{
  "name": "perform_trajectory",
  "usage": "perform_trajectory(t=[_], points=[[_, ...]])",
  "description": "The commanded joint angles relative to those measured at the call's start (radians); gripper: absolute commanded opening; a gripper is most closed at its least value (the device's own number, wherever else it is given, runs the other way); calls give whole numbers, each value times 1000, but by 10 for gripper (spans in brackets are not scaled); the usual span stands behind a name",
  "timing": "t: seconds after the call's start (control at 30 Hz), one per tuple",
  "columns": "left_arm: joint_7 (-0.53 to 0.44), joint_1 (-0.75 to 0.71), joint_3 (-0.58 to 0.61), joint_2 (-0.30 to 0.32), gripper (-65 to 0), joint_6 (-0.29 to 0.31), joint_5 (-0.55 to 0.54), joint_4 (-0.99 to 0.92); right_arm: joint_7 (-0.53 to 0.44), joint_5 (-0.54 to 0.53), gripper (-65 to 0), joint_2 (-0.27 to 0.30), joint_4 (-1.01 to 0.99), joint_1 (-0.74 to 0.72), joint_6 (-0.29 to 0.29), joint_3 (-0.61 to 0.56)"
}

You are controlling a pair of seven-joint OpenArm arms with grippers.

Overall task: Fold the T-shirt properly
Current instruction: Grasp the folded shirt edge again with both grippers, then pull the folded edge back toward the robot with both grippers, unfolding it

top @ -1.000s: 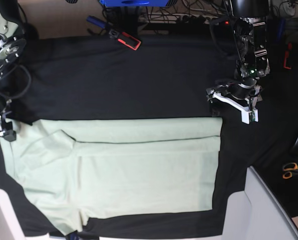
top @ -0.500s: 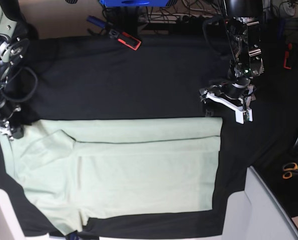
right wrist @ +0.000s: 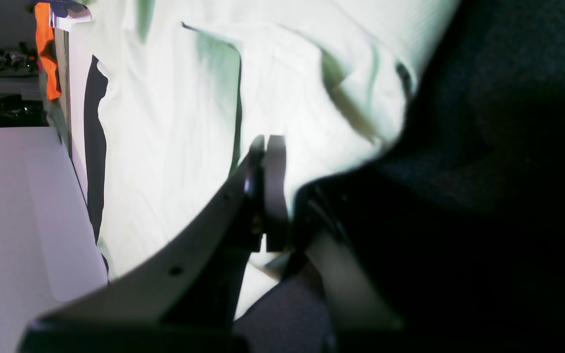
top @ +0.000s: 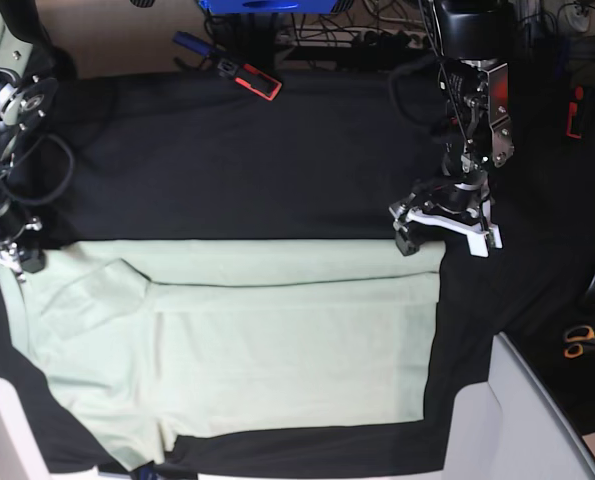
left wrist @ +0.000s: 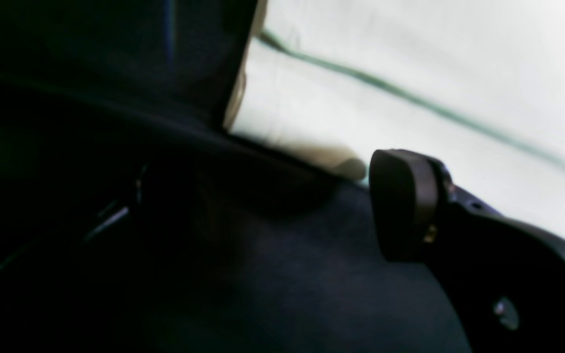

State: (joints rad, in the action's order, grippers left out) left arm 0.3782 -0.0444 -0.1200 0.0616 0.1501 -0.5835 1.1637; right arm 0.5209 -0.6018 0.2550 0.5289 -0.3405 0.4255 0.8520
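The pale mint-green T-shirt (top: 247,340) lies flat on the black cloth (top: 237,160), its sleeve folded in at the left. My left gripper (top: 442,234) is open and sits low at the shirt's top right corner, one finger on each side of it. In the left wrist view, one dark pad (left wrist: 400,206) rests on black cloth beside the shirt corner (left wrist: 321,127). My right gripper (top: 15,257) is at the shirt's top left corner. In the right wrist view its fingers (right wrist: 265,186) are pressed together on the shirt's edge (right wrist: 179,122).
A red-and-black tool (top: 252,78) lies at the cloth's far edge. Orange scissors (top: 580,342) lie at the right. A white panel (top: 532,420) stands at the lower right, another (right wrist: 17,206) by the shirt's near side. Cables crowd the back.
My left gripper moved left and down onto the shirt's top right corner. My right gripper shifted slightly right, and the shirt's left edge stayed where it was.
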Motion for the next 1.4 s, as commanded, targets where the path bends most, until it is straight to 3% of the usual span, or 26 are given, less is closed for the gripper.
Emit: perform_trajectory(t=[0.0, 0.3, 0.6, 0.9, 1.17, 1.37], points=[[44, 4, 4, 11, -101, 6, -37, 3, -12, -14, -647, 22, 10, -18, 14, -3], [41, -39, 4, 16, -104, 4, -79, 89, -11, -14, -647, 22, 10, -16, 14, -4], [41, 31, -80, 11, -104, 3, -77, -6, -8, -14, -647, 22, 10, -13, 14, -4], [43, 111, -70, 10, -106, 3, -76, -26, -8, -14, -647, 22, 10, -7, 14, -4], [43, 203, -68, 8, -106, 3, -76, -215, -8, -14, -647, 23, 10, -7, 14, -4], [46, 209, -68, -4, -109, 6, -76, -242, -8, -14, -647, 23, 10, -7, 14, -4]])
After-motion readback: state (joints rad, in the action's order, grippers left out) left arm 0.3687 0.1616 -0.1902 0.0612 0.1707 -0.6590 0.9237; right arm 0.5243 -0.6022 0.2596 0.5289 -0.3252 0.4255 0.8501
